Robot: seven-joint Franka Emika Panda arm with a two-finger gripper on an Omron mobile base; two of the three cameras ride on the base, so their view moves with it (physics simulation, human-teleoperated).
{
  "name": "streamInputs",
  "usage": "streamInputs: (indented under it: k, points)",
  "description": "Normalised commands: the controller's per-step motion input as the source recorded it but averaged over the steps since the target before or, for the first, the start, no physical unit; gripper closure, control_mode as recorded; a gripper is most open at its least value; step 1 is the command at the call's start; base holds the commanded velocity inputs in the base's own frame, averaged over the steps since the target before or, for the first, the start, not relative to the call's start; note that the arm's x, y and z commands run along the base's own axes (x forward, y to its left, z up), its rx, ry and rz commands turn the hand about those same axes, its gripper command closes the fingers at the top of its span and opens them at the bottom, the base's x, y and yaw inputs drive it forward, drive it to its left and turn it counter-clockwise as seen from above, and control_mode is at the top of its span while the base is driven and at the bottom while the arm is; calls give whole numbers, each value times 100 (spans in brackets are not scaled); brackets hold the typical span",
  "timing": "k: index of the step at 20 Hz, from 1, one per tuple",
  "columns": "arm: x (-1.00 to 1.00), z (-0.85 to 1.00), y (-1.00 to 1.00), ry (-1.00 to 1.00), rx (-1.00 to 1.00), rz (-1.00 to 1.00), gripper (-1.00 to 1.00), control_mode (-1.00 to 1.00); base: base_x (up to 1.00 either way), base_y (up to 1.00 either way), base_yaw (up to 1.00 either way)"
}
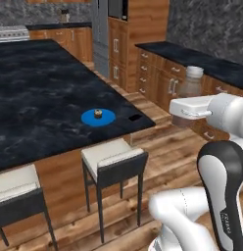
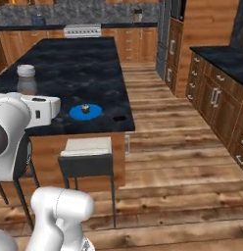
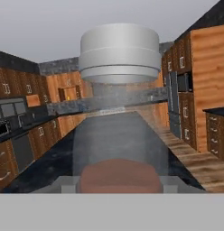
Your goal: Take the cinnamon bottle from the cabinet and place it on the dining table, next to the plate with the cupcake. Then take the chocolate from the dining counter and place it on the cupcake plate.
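My gripper (image 1: 188,112) is shut on the cinnamon bottle (image 1: 191,84), held upright in the air off the right of the dining table (image 1: 40,98). The bottle (image 3: 119,135) looms close in the hand view, with a grey-white cap and a reddish-brown base. From the right it stands over my hand (image 2: 26,82). The blue plate (image 1: 108,119) with the small cupcake (image 1: 98,113) lies near the table's front right corner. The dark flat chocolate (image 1: 134,117) lies just right of it. Plate (image 2: 77,113), cupcake (image 2: 85,108) and chocolate (image 2: 119,118) also show from the right. The cabinet shows on the back wall in the hand view.
Two stools (image 1: 113,158) (image 1: 15,185) stand against the table's near side. A dark-topped wall counter with drawers (image 1: 202,61) runs behind the bottle. Wooden floor (image 2: 172,147) lies open between table and counter. A tall fridge (image 1: 100,34) stands at the back.
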Motion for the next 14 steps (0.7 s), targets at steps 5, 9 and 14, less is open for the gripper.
streamInputs:
  k: [5,9,14]
  points:
    - [0,0,0,0,0,0,100,100,40,-97,49]
    - [0,0,0,0,0,0,100,100,67,-72,36]
    - [0,0,0,0,0,0,100,100,38,-85,29]
